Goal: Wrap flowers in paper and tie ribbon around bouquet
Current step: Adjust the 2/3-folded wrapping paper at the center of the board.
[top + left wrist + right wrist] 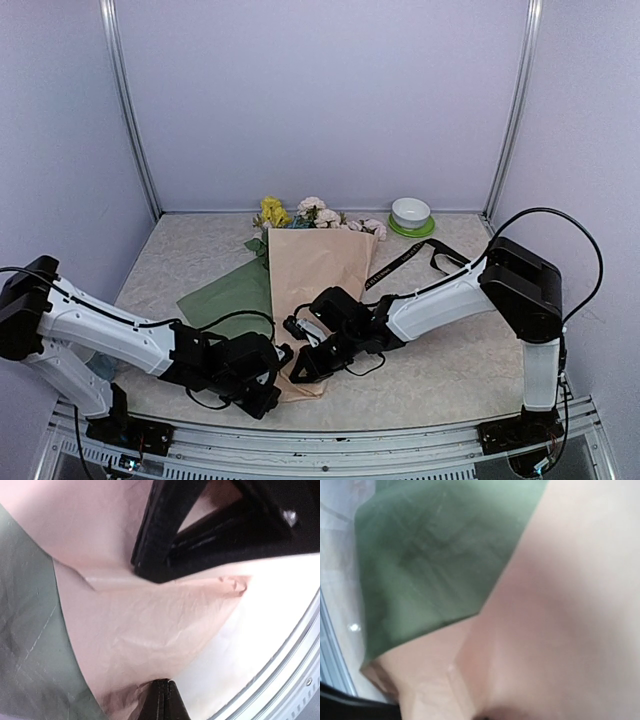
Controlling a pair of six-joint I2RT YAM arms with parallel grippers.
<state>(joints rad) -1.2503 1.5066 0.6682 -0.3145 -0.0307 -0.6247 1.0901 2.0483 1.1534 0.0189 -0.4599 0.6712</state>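
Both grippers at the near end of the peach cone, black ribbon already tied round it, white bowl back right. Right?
Not quite. The ribbon isn't tied: the top view shows it lying loose on the table, right of the bouquet. The rest holds: left gripper and right gripper at the cone's near end, white bowl back right.

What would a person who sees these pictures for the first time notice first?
A peach-tan paper cone lies mid-table, flowers spilling from its far end. The left gripper and right gripper meet at its near tip, with green paper spread to its left.
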